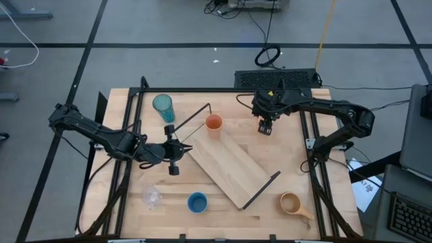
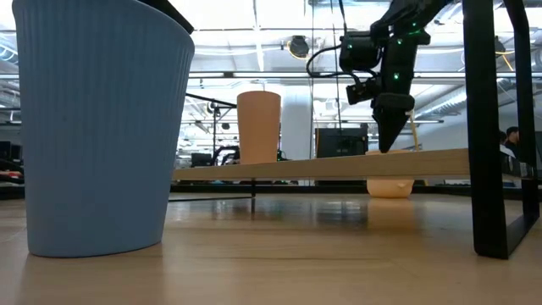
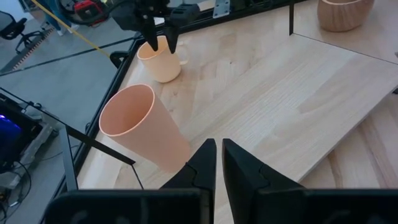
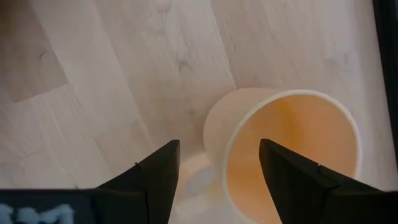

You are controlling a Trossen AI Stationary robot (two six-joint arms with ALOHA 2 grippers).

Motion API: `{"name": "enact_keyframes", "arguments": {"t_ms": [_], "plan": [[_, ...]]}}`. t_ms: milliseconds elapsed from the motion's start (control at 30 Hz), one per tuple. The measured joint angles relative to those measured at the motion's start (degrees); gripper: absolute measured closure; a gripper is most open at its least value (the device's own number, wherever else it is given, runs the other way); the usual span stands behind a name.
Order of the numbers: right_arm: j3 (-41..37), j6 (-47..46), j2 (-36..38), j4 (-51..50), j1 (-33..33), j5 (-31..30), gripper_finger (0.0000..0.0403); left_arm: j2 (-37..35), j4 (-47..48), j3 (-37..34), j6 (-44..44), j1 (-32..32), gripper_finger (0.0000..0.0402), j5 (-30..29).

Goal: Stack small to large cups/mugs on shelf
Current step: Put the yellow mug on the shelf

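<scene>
The light-wood shelf [image 1: 233, 167] lies slantwise mid-table on its black wire brackets. The small orange cup [image 1: 214, 124] [image 3: 140, 127] stands upright on its far end. The orange handled mug [image 4: 289, 149] [image 3: 161, 59] stands on the table right of it. My right gripper [image 1: 264, 126] [image 4: 219, 168] hangs open just above the mug, its fingers on either side of the rim by the handle. My left gripper [image 1: 187, 149] [image 3: 217, 163] is shut and level beside the shelf's left corner. The teal tumbler [image 1: 163, 106], clear glass [image 1: 151, 197], blue cup [image 1: 197, 202] and tan mug [image 1: 291, 204] stand on the table.
The tumbler stands at the far left; the glass, blue cup and tan mug stand along the near edge. The shelf's raised wire brackets [image 1: 264, 187] stick up at both ends. Black frame rails [image 1: 317, 169] run along the table's sides. Bare wood lies between the shelf and the right rail.
</scene>
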State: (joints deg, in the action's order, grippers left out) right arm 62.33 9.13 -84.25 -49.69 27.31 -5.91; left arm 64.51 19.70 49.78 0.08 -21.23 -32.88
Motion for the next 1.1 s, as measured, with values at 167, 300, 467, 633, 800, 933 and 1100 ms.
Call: {"name": "enact_keyframes", "arguments": {"t_ms": [167, 300, 467, 633, 800, 933, 1100], "plan": [[-1.1, 0.1, 0.0, 1.8, 0.0, 0.0, 0.0191, 0.0, 0.0, 0.0, 0.1, 0.0, 0.0371, 0.0], [-2.1, 0.4, 0.0, 2.3, 0.4, 0.0, 0.0198, 0.0, 0.0, 0.0, 0.1, 0.0, 0.0371, 0.0], [-3.3, 0.2, 0.0, 2.3, 0.9, 0.0, 0.0237, 0.0, 0.0, 0.0, 0.2, 0.0, 0.0371, 0.0], [-3.6, 0.3, 0.0, 2.3, 0.8, 0.0, 0.0296, 0.0, -0.1, 0.0, 0.2, 0.0, 0.0371, 0.0], [-3.6, 0.5, 0.0, 2.3, 0.8, 0.0, 0.0362, 0.0, -0.2, 0.0, 0.2, 0.0, 0.0371, 0.0], [-3.6, 1.0, 0.0, 2.2, 0.7, 0.0, 0.0397, 0.0, -0.2, 0.0, 0.2, 0.0, 0.0371, 0.0], [-3.6, 1.0, 0.0, 0.8, 0.6, 0.1, 0.0396, 0.0, -0.2, 0.0, 0.2, 0.0, 0.0371, 0.0]]}}
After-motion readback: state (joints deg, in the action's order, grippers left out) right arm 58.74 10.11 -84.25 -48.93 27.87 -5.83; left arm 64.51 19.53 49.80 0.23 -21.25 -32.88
